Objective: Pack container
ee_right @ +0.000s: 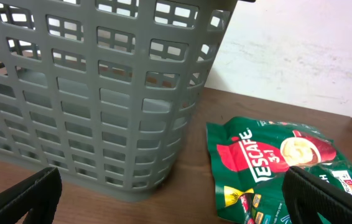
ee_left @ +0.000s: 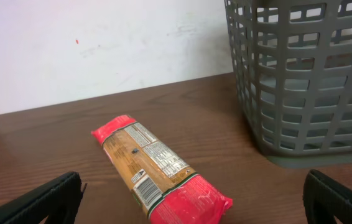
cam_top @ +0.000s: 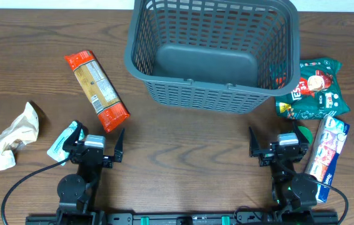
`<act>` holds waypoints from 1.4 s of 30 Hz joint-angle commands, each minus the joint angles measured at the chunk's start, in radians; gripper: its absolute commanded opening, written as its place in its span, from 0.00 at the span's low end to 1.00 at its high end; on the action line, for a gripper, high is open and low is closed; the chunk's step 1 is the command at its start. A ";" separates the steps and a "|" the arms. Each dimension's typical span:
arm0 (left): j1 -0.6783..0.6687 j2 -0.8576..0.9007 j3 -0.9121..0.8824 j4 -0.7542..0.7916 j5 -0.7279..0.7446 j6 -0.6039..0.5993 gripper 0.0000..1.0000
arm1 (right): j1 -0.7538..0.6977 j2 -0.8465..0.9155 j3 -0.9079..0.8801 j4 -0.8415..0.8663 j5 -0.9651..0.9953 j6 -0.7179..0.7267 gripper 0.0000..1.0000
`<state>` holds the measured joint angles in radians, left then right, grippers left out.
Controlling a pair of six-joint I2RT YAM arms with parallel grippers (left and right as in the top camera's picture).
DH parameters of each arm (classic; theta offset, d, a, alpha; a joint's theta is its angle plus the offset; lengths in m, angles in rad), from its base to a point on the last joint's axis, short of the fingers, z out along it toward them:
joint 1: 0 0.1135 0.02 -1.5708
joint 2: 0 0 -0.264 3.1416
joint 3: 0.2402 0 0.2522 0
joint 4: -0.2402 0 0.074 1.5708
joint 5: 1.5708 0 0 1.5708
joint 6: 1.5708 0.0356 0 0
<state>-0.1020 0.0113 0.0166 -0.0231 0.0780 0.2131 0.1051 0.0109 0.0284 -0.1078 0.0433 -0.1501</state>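
Bright, even light leaves only a soft shadow beneath the container [cam_top: 205,62]; all views look fairly sharp.

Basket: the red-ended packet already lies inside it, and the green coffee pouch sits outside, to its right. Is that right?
Not quite. The basket is empty; the red-ended packet lies outside, to its left, as the overhead view shows. The green coffee pouch does sit outside, to its right.

Open tabletop [cam_top: 183,140] in front of the container [cam_top: 209,95]; a red packet [cam_top: 96,82] lies left of it, a green pouch [cam_top: 311,89] right
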 commanded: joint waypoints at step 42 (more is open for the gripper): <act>-0.006 0.913 1.209 -0.905 0.097 -0.352 0.99 | -0.001 0.602 0.987 -1.064 -0.122 0.471 0.99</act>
<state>-0.1028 0.8185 1.0691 -0.8234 0.1585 -0.2089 0.1051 0.5125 0.8810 -1.0973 -0.0608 0.3080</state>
